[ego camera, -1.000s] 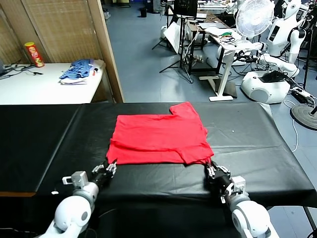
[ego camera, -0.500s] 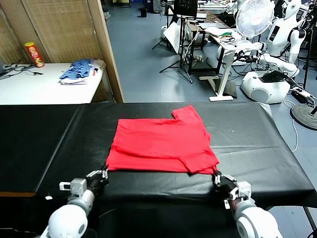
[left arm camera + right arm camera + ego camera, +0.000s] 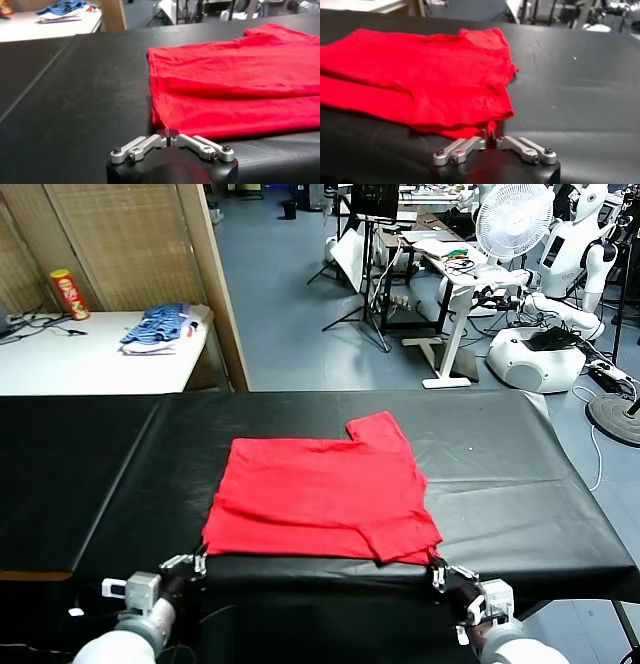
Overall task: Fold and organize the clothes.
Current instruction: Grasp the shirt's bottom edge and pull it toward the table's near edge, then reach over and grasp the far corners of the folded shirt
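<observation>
My bright red cotton T-shirt [image 3: 322, 496] lies folded and rumpled on the black-covered bench [image 3: 510, 474], one sleeve poking toward the far edge. My left gripper [image 3: 169, 136] and right gripper [image 3: 490, 136] sit at its near corners; I cannot tell whether either pinches the hem.

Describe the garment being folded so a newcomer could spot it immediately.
Start at the long black table filling the foreground. Near the middle of its near half lies the red T-shirt, partly folded, one sleeve pointing to the far side. It is plain bright red, unlike the blue-and-white clothes pile on the white side table beyond.
</observation>
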